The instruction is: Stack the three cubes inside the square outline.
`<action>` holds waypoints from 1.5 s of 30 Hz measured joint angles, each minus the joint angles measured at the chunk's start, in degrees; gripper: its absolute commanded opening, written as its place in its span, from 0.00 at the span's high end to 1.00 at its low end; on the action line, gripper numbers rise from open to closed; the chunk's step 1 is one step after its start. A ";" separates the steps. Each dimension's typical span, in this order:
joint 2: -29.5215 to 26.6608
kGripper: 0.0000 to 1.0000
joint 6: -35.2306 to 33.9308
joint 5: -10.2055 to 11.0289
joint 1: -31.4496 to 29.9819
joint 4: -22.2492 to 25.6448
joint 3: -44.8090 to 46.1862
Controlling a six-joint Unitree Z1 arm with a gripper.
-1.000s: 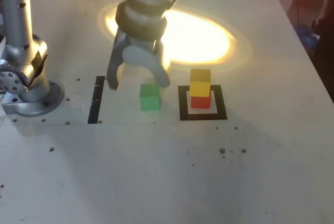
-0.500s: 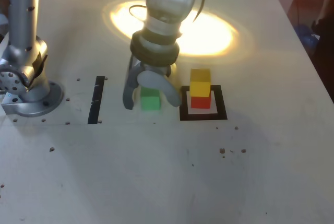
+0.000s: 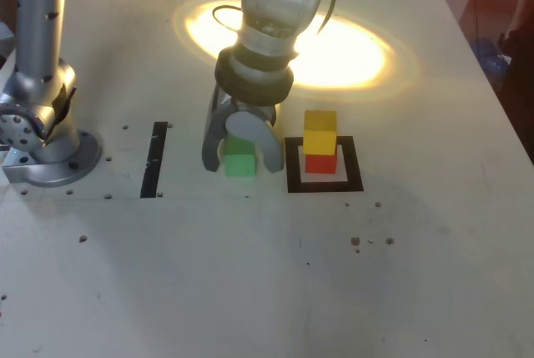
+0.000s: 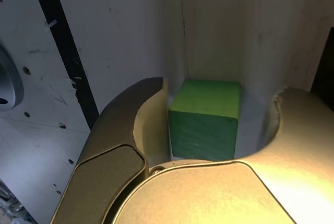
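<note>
The green cube (image 3: 240, 160) sits on the white table, to the exterior view's left of the square outline (image 3: 355, 176). Inside the outline the yellow cube (image 3: 320, 131) rests on the red cube (image 3: 320, 163). My gripper (image 3: 242, 163) is lowered over the green cube, with one finger on each side of it. In the wrist view the green cube (image 4: 206, 117) lies between the fingers of the gripper (image 4: 219, 91). One finger (image 4: 151, 114) is at the cube's side. A strip of table shows between the cube and the other finger (image 4: 292, 119), so the jaws stand open around it.
A straight black tape strip (image 3: 154, 160) lies at the exterior view's left of the gripper, also in the wrist view (image 4: 65, 51). The arm's metal base (image 3: 37, 133) stands at the far left. A bright lamp patch (image 3: 334, 41) lights the table behind.
The gripper moved toward the exterior view's right and down until it straddled the green cube, and its jaws narrowed. The cubes have not moved.
</note>
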 measured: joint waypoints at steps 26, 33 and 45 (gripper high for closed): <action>-2.75 0.83 0.41 1.96 0.00 5.28 -3.66; -5.57 0.83 0.38 5.36 0.00 17.94 -15.83; -1.96 0.85 1.84 3.58 0.00 30.11 -38.07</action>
